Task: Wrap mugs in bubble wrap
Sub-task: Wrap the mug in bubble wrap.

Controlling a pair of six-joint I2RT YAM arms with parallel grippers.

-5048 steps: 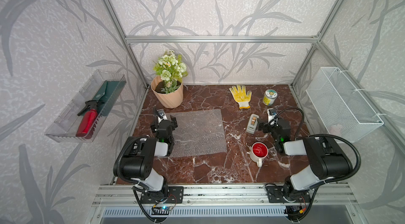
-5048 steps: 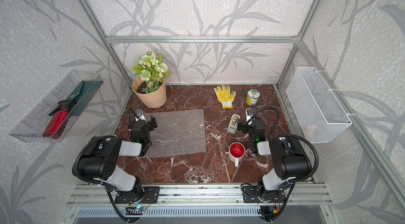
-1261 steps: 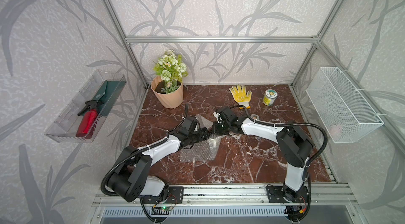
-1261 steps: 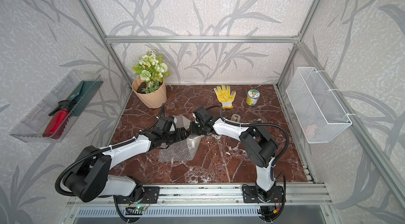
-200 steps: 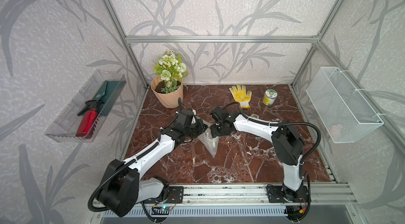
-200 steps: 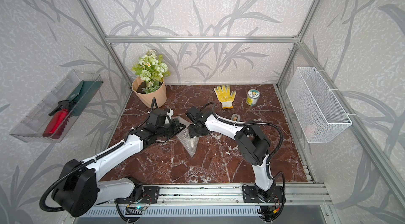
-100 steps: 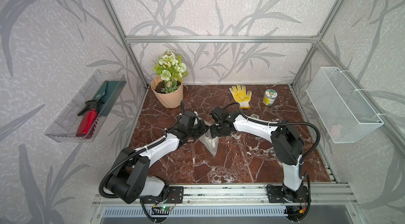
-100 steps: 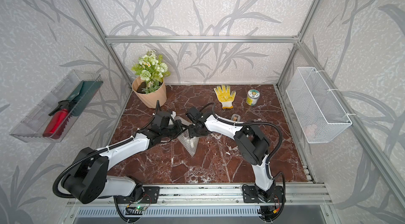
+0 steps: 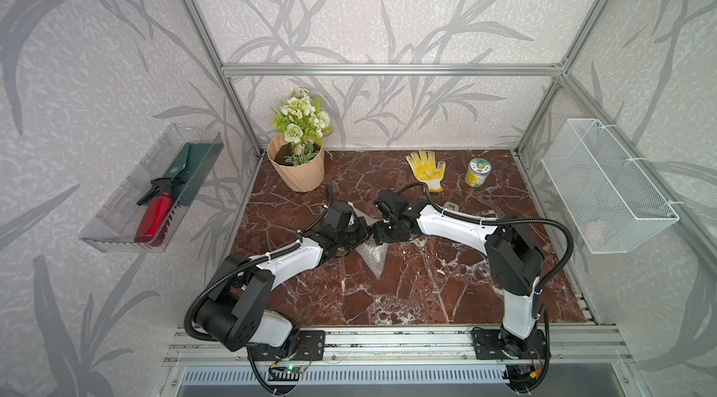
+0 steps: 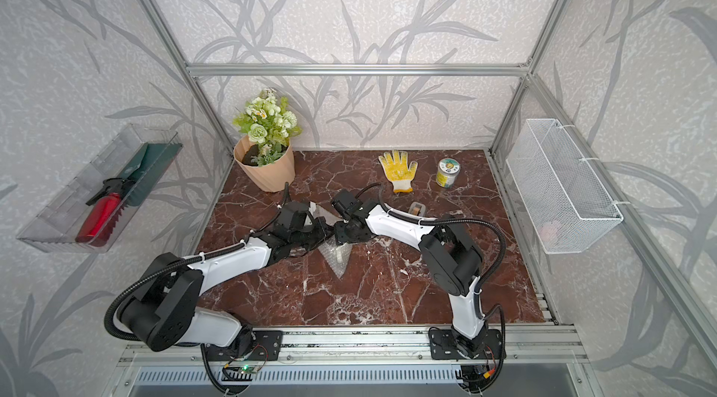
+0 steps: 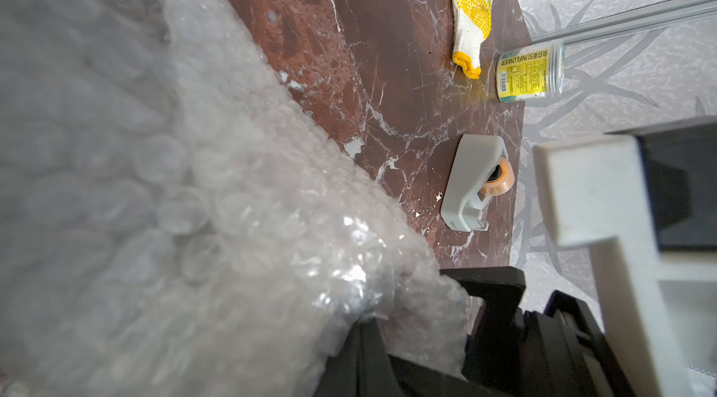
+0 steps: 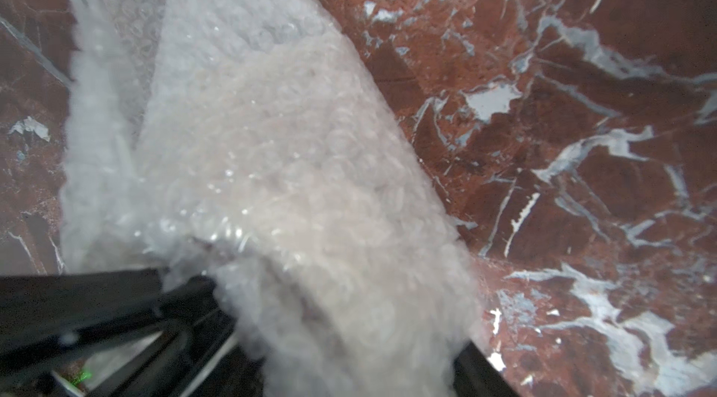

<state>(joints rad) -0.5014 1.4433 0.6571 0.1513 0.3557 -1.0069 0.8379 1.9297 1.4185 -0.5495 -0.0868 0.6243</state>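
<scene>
Greyish, bubble-dotted plastic bubble wrap [image 9: 374, 259] is pinched by the left fingers [image 11: 361, 360] and clamped between the wider-set right fingers [image 12: 97, 298], likely keeping its folds closed.

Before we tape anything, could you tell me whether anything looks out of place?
Only the bubble wrap: a loose pointed flap trails on the table toward the front rather than being tucked in.

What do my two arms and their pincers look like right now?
Left arm and right arm: white shells, black joints and bases, a black ribbed cable looping beside each. Left pincer and right pincer: black and angular. No markings readable.
</scene>
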